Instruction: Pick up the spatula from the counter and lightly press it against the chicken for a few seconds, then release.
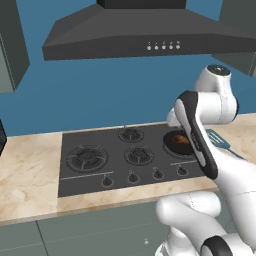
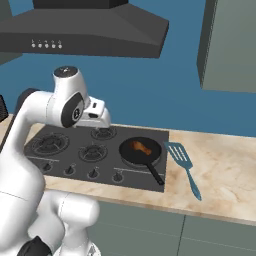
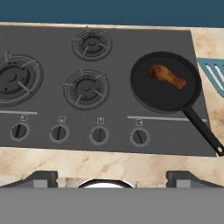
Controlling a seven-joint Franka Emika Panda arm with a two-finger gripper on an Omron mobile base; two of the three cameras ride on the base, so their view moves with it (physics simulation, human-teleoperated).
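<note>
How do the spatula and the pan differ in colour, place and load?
The spatula is blue; the pan is black. The spatula lies on the counter; the pan sits on the stove. The spatula carries nothing; the pan holds chicken. Both have long handles pointing toward the counter's front.

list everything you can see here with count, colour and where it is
range hood: one, dark grey, above the cooktop
cooktop: one, black, set in the counter
burners: three bare, dark grey, left of the frying pan
knobs: four, dark, along the cooktop's front
frying pan: one, black, cooktop's right side
chicken drumstick: one, brown, in the frying pan
spatula: one, blue, flat on the counter right of the cooktop
counter: one, beige marble
upper cabinets: two, grey-green, either side of the hood
arm: one, white, dark joints
hand: one, open, empty, raised over the cooktop
</note>
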